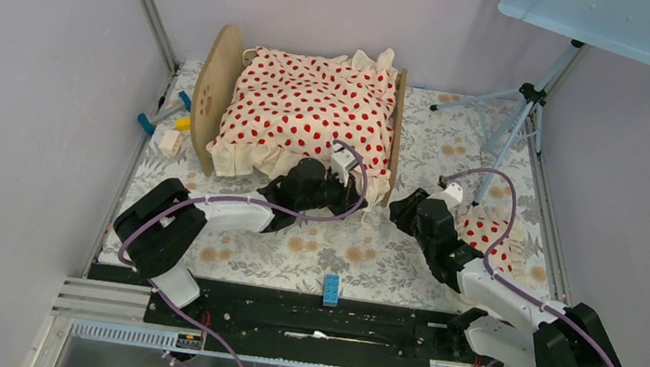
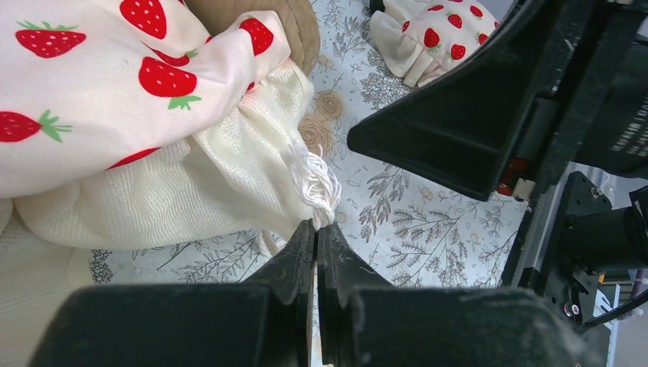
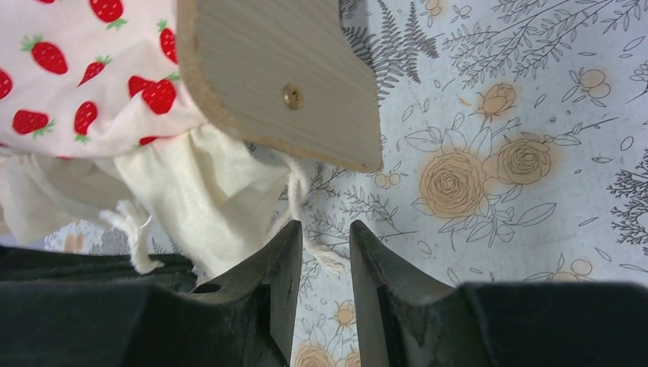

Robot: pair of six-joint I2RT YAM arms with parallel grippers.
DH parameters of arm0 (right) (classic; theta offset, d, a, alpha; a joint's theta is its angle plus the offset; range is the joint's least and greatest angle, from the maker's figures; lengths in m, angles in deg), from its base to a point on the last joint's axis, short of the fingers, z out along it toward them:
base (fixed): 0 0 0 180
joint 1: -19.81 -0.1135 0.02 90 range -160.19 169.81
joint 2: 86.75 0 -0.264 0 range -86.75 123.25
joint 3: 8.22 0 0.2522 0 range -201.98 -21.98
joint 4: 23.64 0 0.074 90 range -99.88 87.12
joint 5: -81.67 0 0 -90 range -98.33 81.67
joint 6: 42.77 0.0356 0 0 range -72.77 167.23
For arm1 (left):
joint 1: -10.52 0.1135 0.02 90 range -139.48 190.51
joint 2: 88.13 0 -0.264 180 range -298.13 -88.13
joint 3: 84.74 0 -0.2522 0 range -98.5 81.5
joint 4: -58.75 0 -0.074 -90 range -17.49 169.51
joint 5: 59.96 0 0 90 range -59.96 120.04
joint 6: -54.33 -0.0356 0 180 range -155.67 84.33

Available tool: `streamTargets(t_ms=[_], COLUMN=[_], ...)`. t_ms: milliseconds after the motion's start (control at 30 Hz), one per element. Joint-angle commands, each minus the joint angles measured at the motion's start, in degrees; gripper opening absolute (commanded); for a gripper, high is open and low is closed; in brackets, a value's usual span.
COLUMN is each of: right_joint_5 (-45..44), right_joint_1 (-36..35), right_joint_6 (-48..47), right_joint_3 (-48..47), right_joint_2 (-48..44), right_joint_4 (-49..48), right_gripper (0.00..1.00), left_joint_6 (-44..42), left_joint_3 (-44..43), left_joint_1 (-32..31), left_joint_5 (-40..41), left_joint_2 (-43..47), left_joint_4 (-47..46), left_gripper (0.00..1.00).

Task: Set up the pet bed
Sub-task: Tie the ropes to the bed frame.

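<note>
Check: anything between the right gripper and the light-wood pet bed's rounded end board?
Only a loose cream tassel cord from the strawberry-print ruffled blanket: it hangs from under the pet bed's end board and runs into the open right gripper. Nothing rigid shows.

Clock on the top view, table centre as the hub. The pet bed [image 1: 212, 85] with the blanket [image 1: 297, 110] draped over it eats up 11 to 1, and the ruffle hangs down to the table mat [image 1: 369, 254] on the near side. At 9 the lane between end board and wall [image 1: 31, 110] is tight and has little blue and yellow clips [image 1: 165, 120] in it. Tripod [image 1: 521, 114] legs straddle 2, and the pillow [image 1: 483, 233] sits at 3. From 5 to 7 I've got open mat, just a blue block [image 1: 330, 287]. There's only a narrow bare gap between left gripper [image 1: 344, 184] and right gripper [image 1: 401, 207] off the bed's corner.
</note>
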Motion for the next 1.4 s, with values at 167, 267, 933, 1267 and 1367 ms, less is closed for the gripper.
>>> streamTargets(t_ms=[167,267,933,1267,1367], right_joint_5=[4.35,6.93,9.21,10.84,11.10], right_joint_1=[3.72,3.83,4.60,4.72,4.66], right_joint_6=[3.19,3.68,7.76,9.13,8.62], right_joint_3=[-1.74,-2.23,-3.17,-4.83,-4.02], right_joint_2=[7.56,10.28,17.69,21.56,21.10], right_joint_4=[-11.21,-13.44,-19.80,-22.62,-23.30], right_gripper=[0.37,0.37,0.38,0.23,0.13], left_joint_6=[0.77,0.56,0.42,0.33,0.37], left_joint_3=[-0.47,-0.46,2.55,3.28,3.29], left_joint_1=[0.16,0.16,0.16,0.16,0.16], left_joint_5=[-1.54,-1.68,-3.18,-3.22,-3.19], left_joint_2=[-0.18,0.81,5.78,6.74,6.99], left_joint_4=[-3.19,-2.06,-0.18,0.28,0.28], left_gripper=[0.00,0.00,0.00,0.00,0.00])
